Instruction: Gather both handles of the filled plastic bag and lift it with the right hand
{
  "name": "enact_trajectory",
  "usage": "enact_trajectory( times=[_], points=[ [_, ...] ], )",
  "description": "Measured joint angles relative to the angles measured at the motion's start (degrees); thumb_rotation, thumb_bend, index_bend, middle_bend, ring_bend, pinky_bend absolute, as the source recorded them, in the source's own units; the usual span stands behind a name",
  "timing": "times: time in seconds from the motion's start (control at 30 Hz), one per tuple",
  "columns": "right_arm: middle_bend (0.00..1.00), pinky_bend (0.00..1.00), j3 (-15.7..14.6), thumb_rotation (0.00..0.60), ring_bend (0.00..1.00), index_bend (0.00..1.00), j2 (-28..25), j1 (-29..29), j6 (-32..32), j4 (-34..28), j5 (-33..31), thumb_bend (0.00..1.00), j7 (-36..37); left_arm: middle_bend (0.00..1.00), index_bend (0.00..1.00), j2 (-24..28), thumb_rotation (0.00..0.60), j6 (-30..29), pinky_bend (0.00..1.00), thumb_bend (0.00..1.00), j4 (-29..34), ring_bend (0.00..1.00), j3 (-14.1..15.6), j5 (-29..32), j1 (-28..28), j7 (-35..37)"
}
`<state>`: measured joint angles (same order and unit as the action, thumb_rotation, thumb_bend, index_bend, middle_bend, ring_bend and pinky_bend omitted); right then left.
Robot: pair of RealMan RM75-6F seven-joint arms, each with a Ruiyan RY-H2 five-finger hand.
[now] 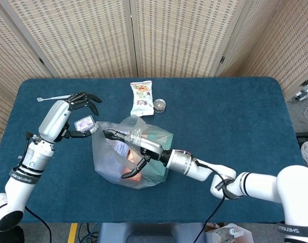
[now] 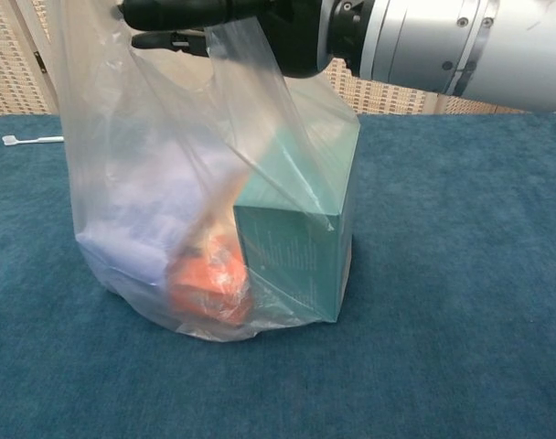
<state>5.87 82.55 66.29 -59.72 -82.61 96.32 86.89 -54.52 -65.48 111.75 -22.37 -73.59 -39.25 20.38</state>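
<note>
The clear plastic bag (image 1: 151,164) stands mid-table and holds a teal box (image 2: 292,247), an orange pack (image 2: 209,283) and a pale purple item (image 2: 141,215). My left thumb hooks the bag's left handle (image 1: 86,123) and holds it up at the bag's upper left. My right hand (image 1: 139,149) reaches in over the bag's mouth with fingers and thumb spread wide. The right handle (image 1: 136,132) lies draped over its fingers. In the chest view the right hand (image 2: 251,23) is above the bag (image 2: 122,119), with plastic looped across it.
A snack packet (image 1: 141,98) and a small round jar (image 1: 159,105) lie behind the bag. A white toothbrush rests near the far-left edge, and the toothbrush (image 2: 31,140) also shows in the chest view. A folding screen stands behind the blue table (image 1: 235,116).
</note>
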Motion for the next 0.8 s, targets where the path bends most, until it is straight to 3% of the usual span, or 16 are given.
enact_trajectory(
  times=[0.8],
  points=[
    [0.08,0.02,0.0,0.600,0.00,0.00,1.1,0.5,-0.2,0.2,-0.3,0.00,0.0,0.33,0.43,-2.5,0.600,1.8,0.26,0.23,0.3,0.22,0.7,1.9,-1.9,-6.8]
  ],
)
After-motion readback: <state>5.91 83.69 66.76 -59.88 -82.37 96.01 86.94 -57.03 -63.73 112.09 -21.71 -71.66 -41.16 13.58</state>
